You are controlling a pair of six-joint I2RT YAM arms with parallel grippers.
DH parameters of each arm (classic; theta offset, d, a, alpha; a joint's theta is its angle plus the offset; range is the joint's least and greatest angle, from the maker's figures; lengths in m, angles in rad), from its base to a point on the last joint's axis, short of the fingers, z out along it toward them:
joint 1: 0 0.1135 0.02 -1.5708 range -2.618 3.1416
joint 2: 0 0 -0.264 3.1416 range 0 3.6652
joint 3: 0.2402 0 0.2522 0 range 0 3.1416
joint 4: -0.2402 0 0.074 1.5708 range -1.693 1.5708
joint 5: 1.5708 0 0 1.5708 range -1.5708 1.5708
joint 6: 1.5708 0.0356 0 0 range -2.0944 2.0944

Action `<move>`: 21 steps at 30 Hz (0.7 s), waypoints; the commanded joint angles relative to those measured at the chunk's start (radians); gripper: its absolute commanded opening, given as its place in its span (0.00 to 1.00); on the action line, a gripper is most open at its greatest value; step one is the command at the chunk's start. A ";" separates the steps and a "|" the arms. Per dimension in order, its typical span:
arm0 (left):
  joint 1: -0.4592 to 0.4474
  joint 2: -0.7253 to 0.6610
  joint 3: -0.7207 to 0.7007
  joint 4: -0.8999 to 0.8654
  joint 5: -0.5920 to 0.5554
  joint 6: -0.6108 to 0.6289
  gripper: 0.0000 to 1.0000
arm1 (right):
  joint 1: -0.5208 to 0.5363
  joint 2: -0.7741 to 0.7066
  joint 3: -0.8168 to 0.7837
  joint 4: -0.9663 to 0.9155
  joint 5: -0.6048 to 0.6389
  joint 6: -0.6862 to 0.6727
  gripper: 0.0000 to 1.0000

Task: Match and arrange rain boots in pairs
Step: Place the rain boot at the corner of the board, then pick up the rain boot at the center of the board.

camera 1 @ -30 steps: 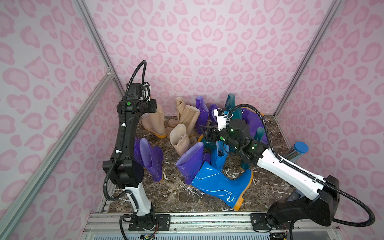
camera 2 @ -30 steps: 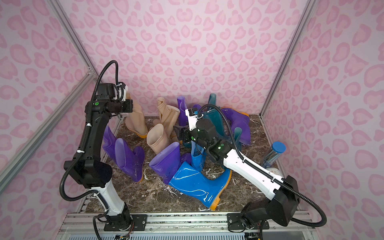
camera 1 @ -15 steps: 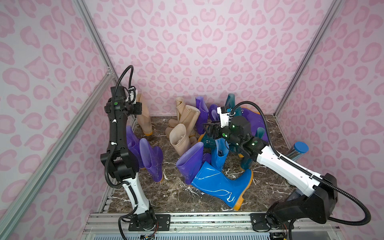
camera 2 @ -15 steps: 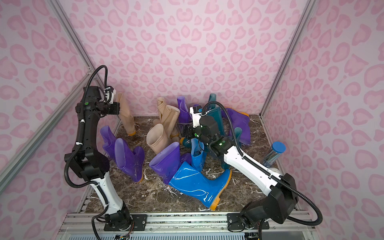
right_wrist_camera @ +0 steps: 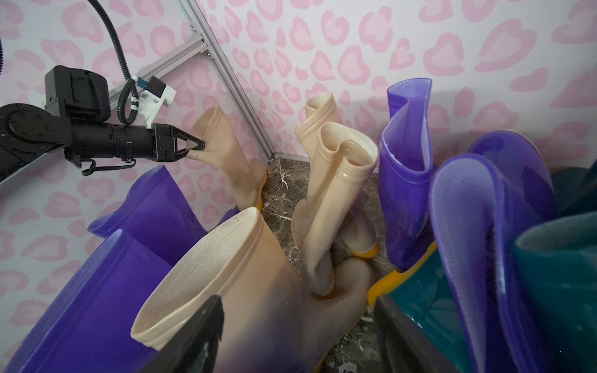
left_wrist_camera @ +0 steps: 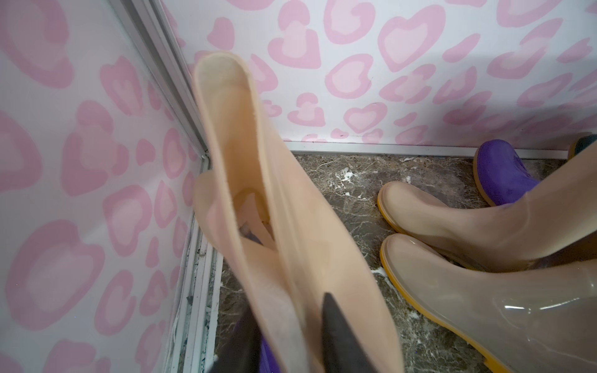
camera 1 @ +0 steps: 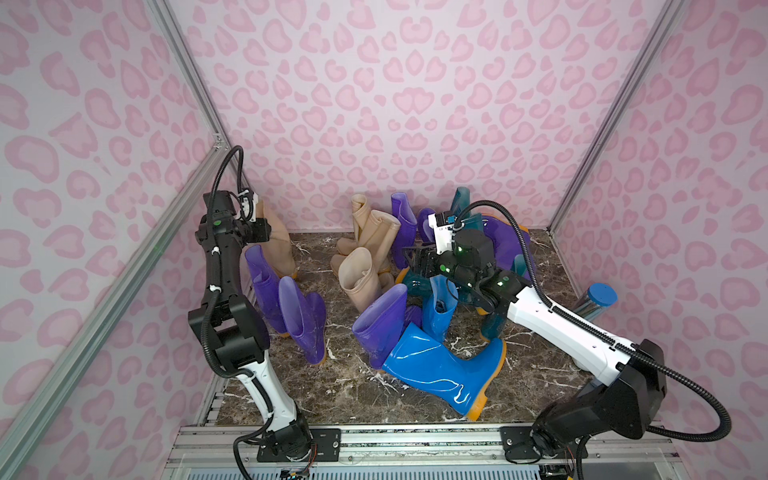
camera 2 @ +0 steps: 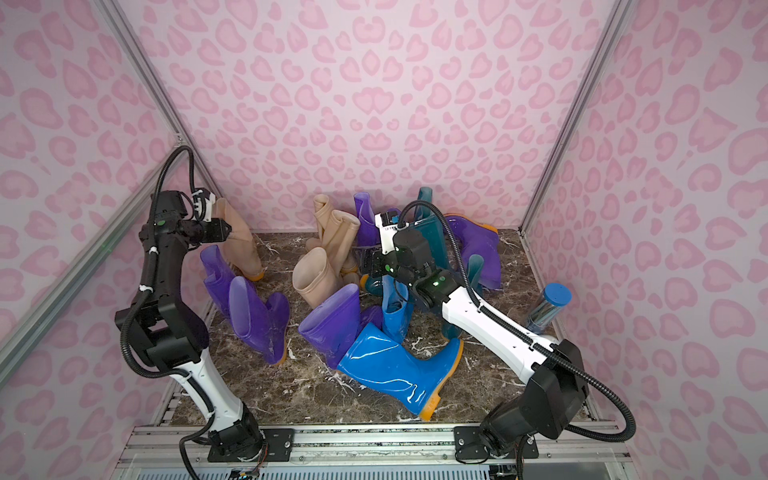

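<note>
Left gripper (right_wrist_camera: 197,150) straddles the flattened cuff of a smooth beige rubber boot (right_wrist_camera: 231,161), far left corner of the veined marble floor (camera 1: 340,390); grip unclear. Right gripper (camera 1: 409,261) gapes empty.

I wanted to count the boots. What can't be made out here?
- Teal boots: both top views, mostly behind the right arm.
- Left gripper: left wrist view, fingers blurred at the edge; grip on the beige boot unclear.
- Upright blue boot: both top views, foot behind the lying blue boot.
</note>
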 commanded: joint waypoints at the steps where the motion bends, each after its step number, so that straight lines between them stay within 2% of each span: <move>1: -0.001 -0.040 0.010 0.023 0.053 -0.061 0.53 | 0.000 0.001 0.008 -0.001 -0.001 -0.024 0.77; 7: -0.034 -0.070 0.113 -0.030 0.111 -0.198 0.62 | 0.001 0.005 0.053 -0.015 0.018 -0.051 0.80; 11: -0.112 -0.109 0.153 -0.074 0.136 -0.263 0.63 | 0.000 0.022 0.070 -0.025 0.045 -0.066 0.82; 14: -0.210 -0.142 0.158 -0.119 0.119 -0.311 0.64 | 0.000 0.040 0.067 -0.013 0.041 -0.053 0.82; 17: -0.336 -0.172 0.143 -0.199 0.088 -0.361 0.60 | 0.007 0.054 0.071 -0.013 0.013 -0.049 0.82; 21: -0.478 -0.275 0.014 -0.269 -0.003 -0.360 0.61 | 0.014 0.036 0.063 -0.024 0.017 -0.057 0.82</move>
